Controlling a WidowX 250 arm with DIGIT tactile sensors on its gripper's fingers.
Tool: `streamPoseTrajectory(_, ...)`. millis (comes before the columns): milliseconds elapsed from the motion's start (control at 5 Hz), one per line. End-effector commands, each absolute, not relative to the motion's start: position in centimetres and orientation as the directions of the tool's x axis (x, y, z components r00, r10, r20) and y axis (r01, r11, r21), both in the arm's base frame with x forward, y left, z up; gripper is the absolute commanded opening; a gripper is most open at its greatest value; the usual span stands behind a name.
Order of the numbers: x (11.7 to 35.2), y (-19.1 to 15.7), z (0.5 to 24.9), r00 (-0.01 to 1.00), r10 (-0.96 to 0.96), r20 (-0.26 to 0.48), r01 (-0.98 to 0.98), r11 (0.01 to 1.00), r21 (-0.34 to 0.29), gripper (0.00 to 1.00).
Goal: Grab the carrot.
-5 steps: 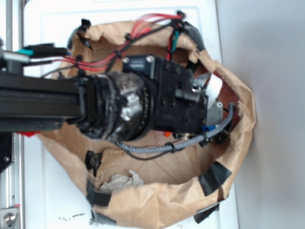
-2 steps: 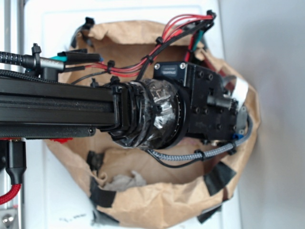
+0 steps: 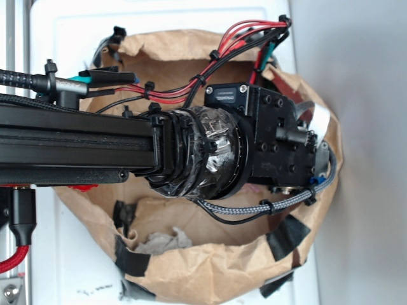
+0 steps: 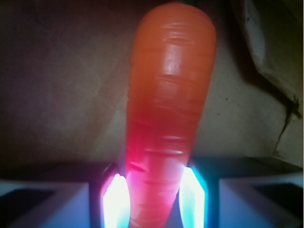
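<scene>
Exterior view: 1 brown paper bag (image 3: 210, 270) stands open on a white surface (image 3: 48, 254), its rim rolled down and patched with black tape (image 3: 285, 235). The black arm (image 3: 76, 149) reaches across from the left side of the bag and its wrist housing (image 3: 273, 149) sits over the bag's opening, toward the right wall. Red and black cables (image 3: 238, 35) run over the top rim of the bag; 1 grey braided cable (image 3: 267, 206) loops under the housing. Inside the bag, near its lower wall, lies 1 crumpled piece of grey-white paper (image 3: 162, 241). The arm covers part of the bag floor, and neither the claw nor the target object shows from this view.

Wrist view: the carrot (image 4: 168, 109) lies on the brown paper floor of the bag, orange and glossy, its wide end away from the camera and its narrow end toward it. The gripper (image 4: 154, 199) straddles the narrow end: 2 lit fingers (image 4: 116, 202), 1 glowing pink and 1 cyan, stand 1 on each side, close against the carrot's flanks. The claw is nearly closed to the carrot's width; whether the fingers press on it or only flank it, I cannot tell. A fold of the bag wall (image 4: 270, 57) rises beside the carrot's wide end.
</scene>
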State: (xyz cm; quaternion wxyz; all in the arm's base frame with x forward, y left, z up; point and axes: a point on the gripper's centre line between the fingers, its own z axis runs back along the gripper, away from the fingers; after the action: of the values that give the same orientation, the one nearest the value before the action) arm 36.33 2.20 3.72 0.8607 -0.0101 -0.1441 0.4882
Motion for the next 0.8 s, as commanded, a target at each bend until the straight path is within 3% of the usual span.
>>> streamPoseTrajectory(0, 37.1, 2.4, 5.0, 0.509, 0.821, 0.258, -0.799, 0.562, -0.214, 0.00)
streamPoseTrajectory(200, 33.6, 2.4, 9.4, 0.596, 0.784, 0.174, -0.734, 0.620, -0.276, 0.00)
streamPoseTrajectory(600, 29.6, 3.3, 15.1, 0.675, 0.730, 0.104, -0.685, 0.673, -0.280, 0.00)
